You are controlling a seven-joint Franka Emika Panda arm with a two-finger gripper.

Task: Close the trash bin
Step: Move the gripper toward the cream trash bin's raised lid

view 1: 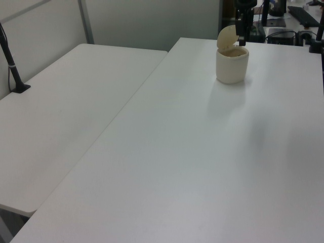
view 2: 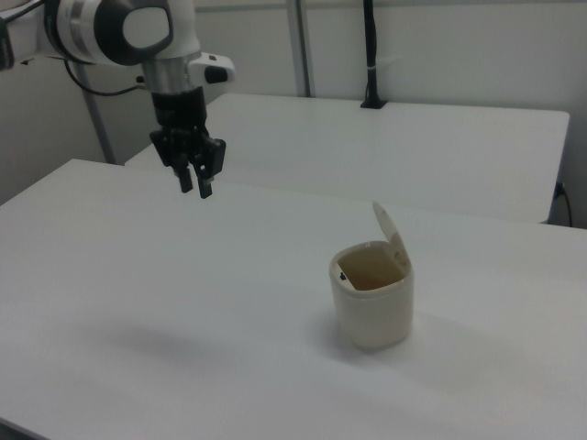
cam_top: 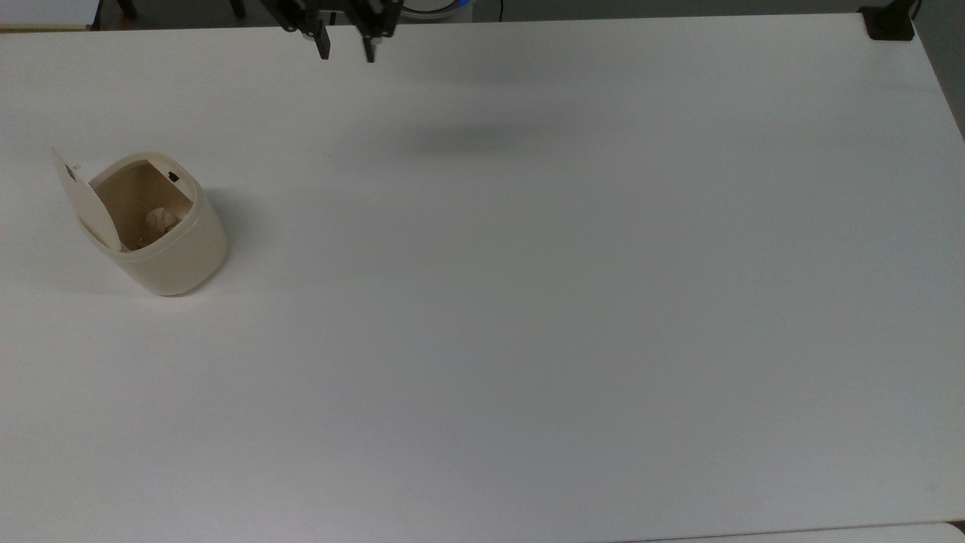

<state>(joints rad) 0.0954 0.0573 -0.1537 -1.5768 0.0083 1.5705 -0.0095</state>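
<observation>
Gripper fingers slightly spread, empty, high at top view's far edge; bin well left, nearer, lid upright.

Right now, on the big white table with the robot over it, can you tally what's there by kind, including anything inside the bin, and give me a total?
Cream plastic trash bin with its hinged lid up: 1
Crumpled pale wad inside the bin: 1
Black two-finger robot hand hanging above the table's far edge in the top view: 1
Total: 3
</observation>
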